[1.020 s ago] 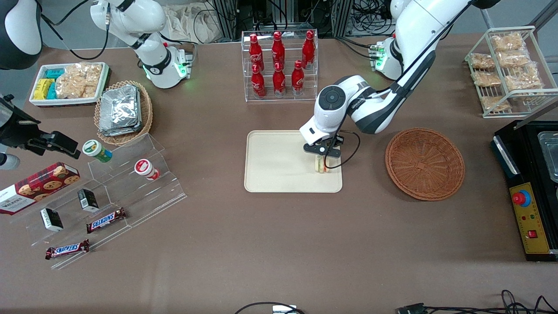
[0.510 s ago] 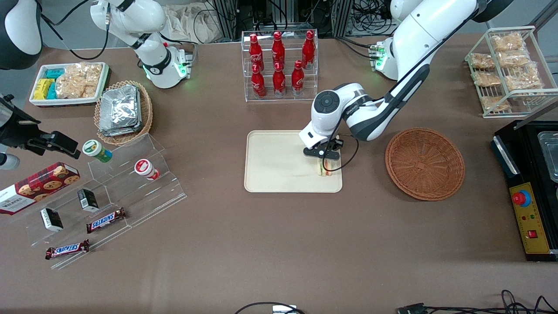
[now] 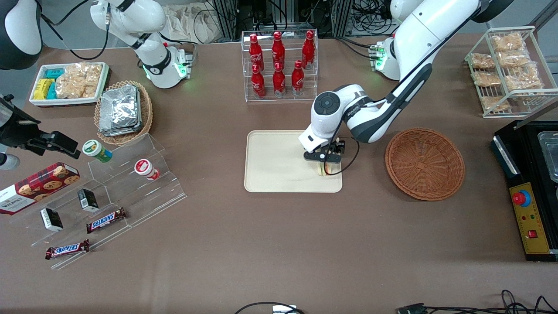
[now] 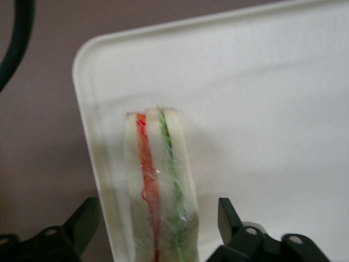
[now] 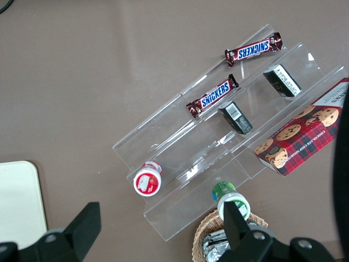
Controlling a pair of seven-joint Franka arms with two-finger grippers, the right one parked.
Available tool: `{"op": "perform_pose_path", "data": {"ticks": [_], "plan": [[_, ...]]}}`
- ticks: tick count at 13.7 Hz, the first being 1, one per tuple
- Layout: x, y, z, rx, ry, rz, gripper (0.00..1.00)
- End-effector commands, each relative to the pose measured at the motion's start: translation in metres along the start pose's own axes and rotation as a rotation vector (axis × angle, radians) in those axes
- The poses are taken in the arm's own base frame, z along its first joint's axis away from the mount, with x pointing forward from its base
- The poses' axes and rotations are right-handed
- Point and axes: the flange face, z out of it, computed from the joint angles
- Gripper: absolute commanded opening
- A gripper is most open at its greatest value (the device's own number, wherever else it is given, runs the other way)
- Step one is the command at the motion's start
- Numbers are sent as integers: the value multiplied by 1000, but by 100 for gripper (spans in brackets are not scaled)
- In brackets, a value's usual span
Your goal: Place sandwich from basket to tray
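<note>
Resting on the tray, the sandwich looks delivered; our gripper straddles it, jaws released; we only need to withdraw.

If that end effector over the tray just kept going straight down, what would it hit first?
Most likely the sandwich, which stands between the open fingers of the end effector; the fingers themselves would meet the tray beneath it. Exact height is unclear.

Red cola bottles stand in a clear rack. Toward the parked arm's end, a tan basket of foil packets sits beside a white tub of snacks, and Snickers bars lie on clear acrylic steps.
</note>
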Motion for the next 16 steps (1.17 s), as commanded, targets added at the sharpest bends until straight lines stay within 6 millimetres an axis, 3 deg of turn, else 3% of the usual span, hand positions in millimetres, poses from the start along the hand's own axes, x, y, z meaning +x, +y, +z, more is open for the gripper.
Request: {"op": "perform_pose_path", "data": {"ticks": [1,4,8,10,12,14,16], "plan": [[21,-3,-21,27,14,-62,100],[45,-12,-47,26,17,-151,100],[92,-40,-108,33,30,-276,100],[101,-51,-131,50,38,-305,100],[113,-74,-154,33,55,-357,100],[118,-102,-163,55,54,-389,100],[119,-113,-166,63,51,-405,100]]}}
